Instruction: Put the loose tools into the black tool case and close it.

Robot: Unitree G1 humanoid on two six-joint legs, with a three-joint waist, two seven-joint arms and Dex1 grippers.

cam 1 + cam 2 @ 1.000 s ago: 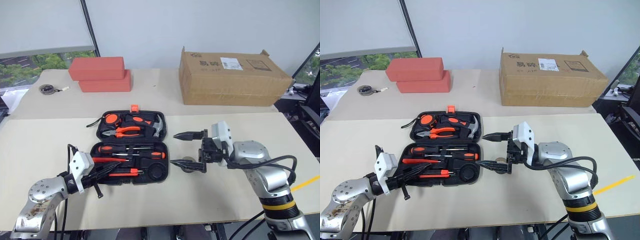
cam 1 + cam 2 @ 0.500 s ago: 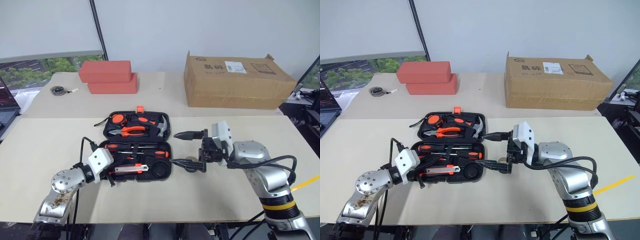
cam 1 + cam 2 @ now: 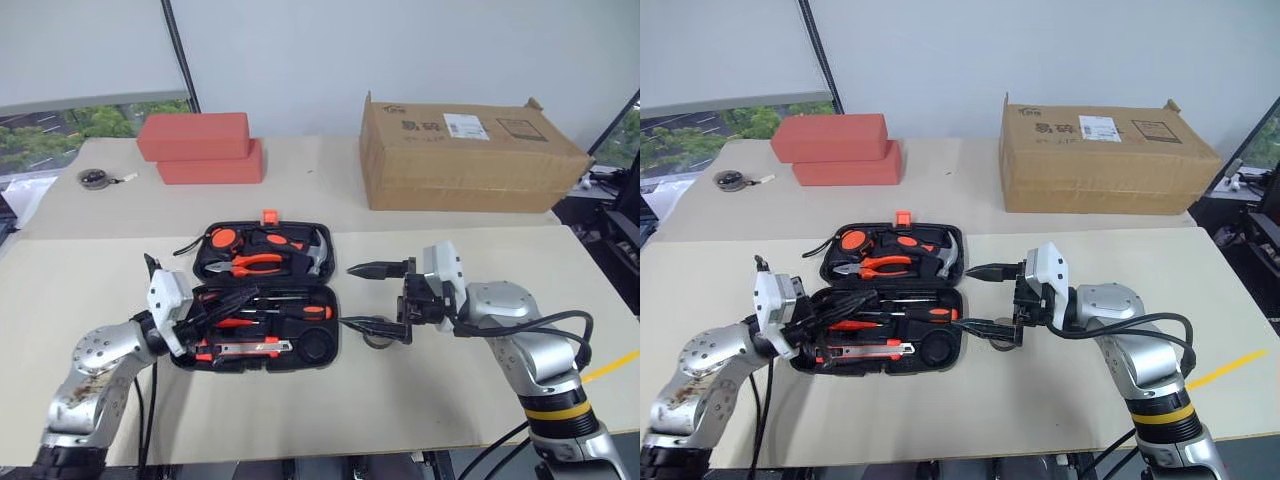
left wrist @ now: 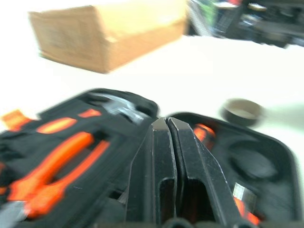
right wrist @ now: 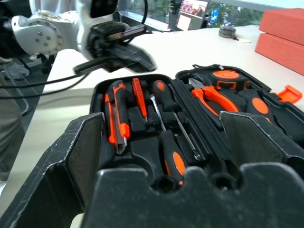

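Observation:
The black tool case [image 3: 318,345] lies open at mid-table. Its near half holds two orange-and-black screwdrivers [image 5: 173,159], a utility knife [image 3: 245,348] and a slim orange tester pen [image 5: 139,92]. Pliers [image 3: 250,263], a tape measure and a hammer fill the far half. My left gripper [image 3: 248,298] is shut and empty, hovering level over the near half's left side. To the right of the case, my right gripper [image 3: 372,297] stands open, pointing left at it. A small grey tape roll [image 3: 378,336] lies on the table just under that gripper's lower finger.
A brown cardboard box [image 3: 465,150] stands at the back right. Two stacked red blocks [image 3: 200,148] are at the back left, with a small dark reel [image 3: 92,178] further left. An orange latch [image 3: 269,215] juts from the case's far edge.
My left gripper has risen from beside the case's front left corner and now hangs over the near half. The right arm has kept still; the camera swayed and returned.

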